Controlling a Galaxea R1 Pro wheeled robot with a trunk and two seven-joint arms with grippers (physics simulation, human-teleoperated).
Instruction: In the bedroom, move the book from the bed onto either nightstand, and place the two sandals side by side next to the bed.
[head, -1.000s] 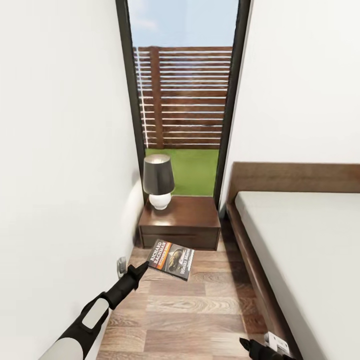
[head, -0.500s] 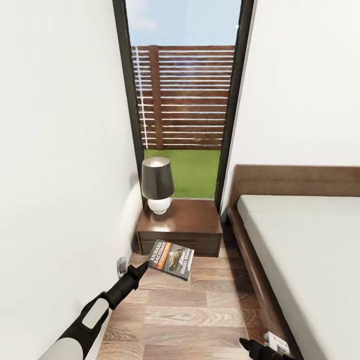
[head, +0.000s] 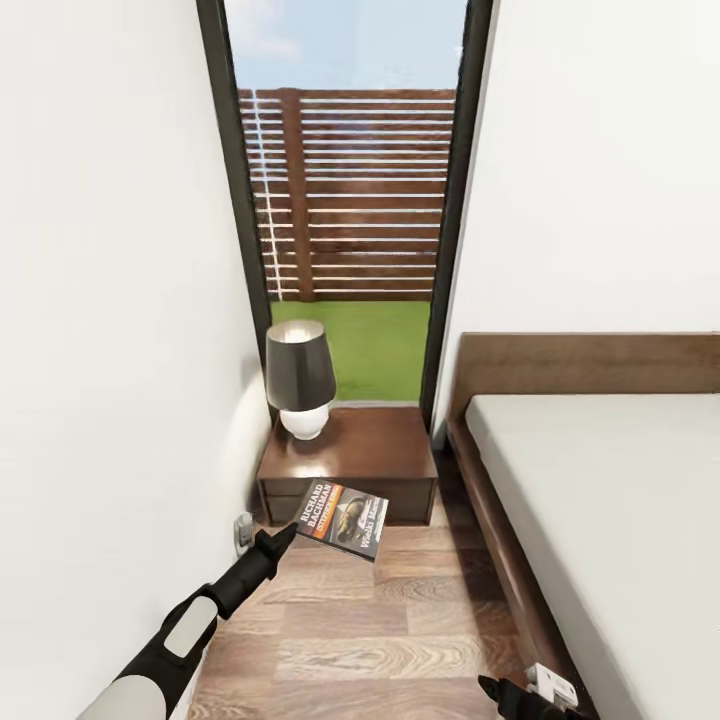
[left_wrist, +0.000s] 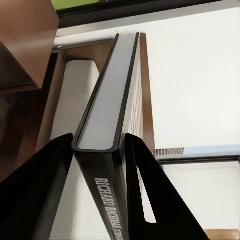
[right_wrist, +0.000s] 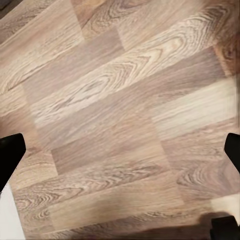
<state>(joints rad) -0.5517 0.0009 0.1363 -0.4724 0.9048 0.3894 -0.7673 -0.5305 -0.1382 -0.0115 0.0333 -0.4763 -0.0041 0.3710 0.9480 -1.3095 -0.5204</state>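
1. The book (head: 342, 519) hangs in the air just in front of the nightstand (head: 350, 462), above the floor (head: 400, 620).
2. The left gripper (left_wrist: 100, 165) clamps its spine.
3. The right gripper (right_wrist: 120, 150), fingers spread and empty, hangs beside the bed (head: 600, 480).
4. A lamp (head: 298, 378) stands on the nightstand.

I see a dark book (head: 343, 519) (orange band, white lettering), brown nightstand (head: 350, 460), pale grey bed (head: 620, 500), grained wood floor (head: 400, 620).

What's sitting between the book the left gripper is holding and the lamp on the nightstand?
In the head view, nothing: the book, clamped in the left gripper, hangs before the nightstand, whose dark top is bare up to the lamp.
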